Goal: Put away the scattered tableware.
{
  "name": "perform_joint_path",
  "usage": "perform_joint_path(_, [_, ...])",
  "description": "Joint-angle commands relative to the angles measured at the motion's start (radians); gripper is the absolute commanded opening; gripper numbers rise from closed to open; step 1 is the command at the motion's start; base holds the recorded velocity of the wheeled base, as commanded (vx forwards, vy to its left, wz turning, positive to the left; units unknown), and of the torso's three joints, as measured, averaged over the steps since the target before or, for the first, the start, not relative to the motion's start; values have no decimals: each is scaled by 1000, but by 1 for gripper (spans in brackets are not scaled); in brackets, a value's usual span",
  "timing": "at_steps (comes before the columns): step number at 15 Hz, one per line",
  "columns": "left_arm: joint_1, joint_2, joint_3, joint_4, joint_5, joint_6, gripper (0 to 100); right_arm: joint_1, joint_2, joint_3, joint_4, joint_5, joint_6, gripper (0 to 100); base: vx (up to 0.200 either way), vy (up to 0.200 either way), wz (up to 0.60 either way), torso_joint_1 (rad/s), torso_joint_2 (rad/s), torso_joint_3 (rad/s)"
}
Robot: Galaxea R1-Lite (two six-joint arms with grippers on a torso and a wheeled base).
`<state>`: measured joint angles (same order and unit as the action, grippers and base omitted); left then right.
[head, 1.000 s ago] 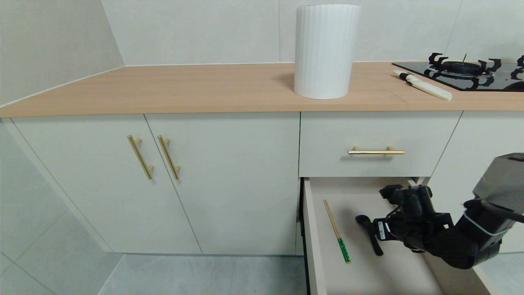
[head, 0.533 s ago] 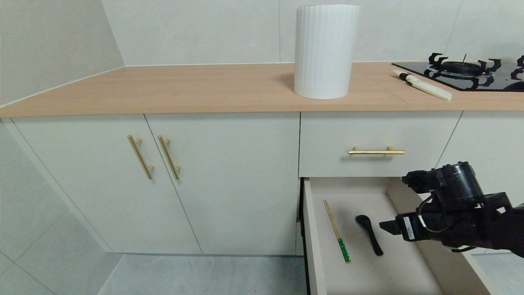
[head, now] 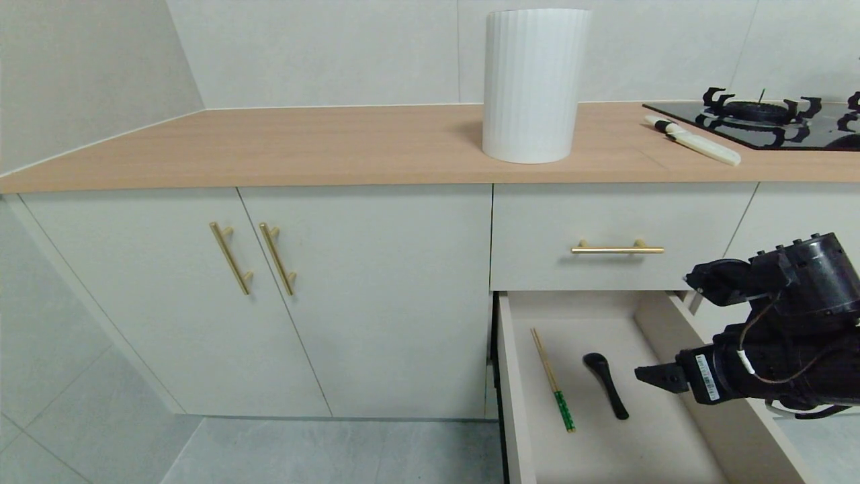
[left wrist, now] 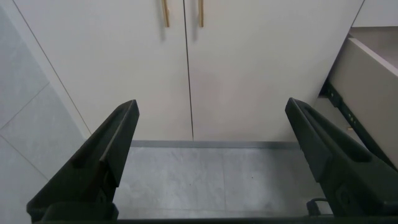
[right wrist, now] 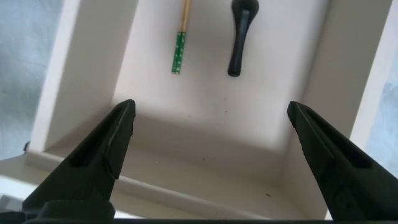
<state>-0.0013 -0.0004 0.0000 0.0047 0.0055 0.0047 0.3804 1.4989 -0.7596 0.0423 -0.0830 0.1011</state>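
While spoon (head: 607, 384) and chopsticks (head: 553, 380) lie apart in the drawer (head: 510, 376), right claw (right wrist: 211, 143) hangs wide above; left claw (left wrist: 211, 143) wide, seemingly near floor (left wrist: 186, 180).

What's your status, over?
Left end effector open, empty; right end effector open, empty, over the drawer. Chopsticks and black spoon inside it; knife on countertop. Nothing obstructing the drawer.
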Motion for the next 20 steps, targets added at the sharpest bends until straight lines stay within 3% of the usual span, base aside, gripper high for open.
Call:
perform_joint_path(1, [0,0,0,0,1,0,100,9,-23,2,1,0,0,100,0,0,0,0,0,0])
perform_joint_path(6, [0,0,0,0,1,0,100,15,-23,3,13,-1,-1,100,0,0,0,0,0,0])
perform_joint_path(15, [0,0,0,0,1,0,100,25,-23,20,45,-1,-50,100,-200,0,0,3,4,2])
perform_joint_path(20, [0,0,0,0,1,-2,100,63,18,20,123,2,-57,100,0,0,0,0,0,0])
